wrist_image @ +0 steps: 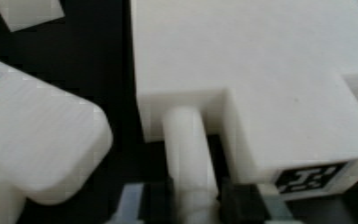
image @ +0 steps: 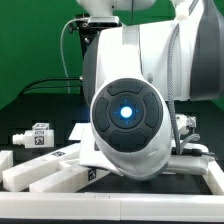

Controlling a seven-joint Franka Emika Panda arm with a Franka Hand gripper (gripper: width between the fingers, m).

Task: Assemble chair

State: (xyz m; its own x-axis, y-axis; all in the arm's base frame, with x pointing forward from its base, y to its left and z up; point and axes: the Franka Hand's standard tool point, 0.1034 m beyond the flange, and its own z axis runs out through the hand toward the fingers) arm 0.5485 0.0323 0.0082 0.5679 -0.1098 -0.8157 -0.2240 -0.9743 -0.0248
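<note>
black table (wrist_image: 91, 45), pincer (wrist_image: 190, 196) over tagged white chair piece (wrist_image: 247, 70), grip state unclear

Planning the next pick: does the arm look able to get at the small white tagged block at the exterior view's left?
Probably yes: the small white tagged block lies apart, nothing covering it.

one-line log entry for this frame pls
step: chair assembly | wrist view: tagged white block fills frame | exterior view: small tagged piece and long bars lie apart, arm hides rest
</note>
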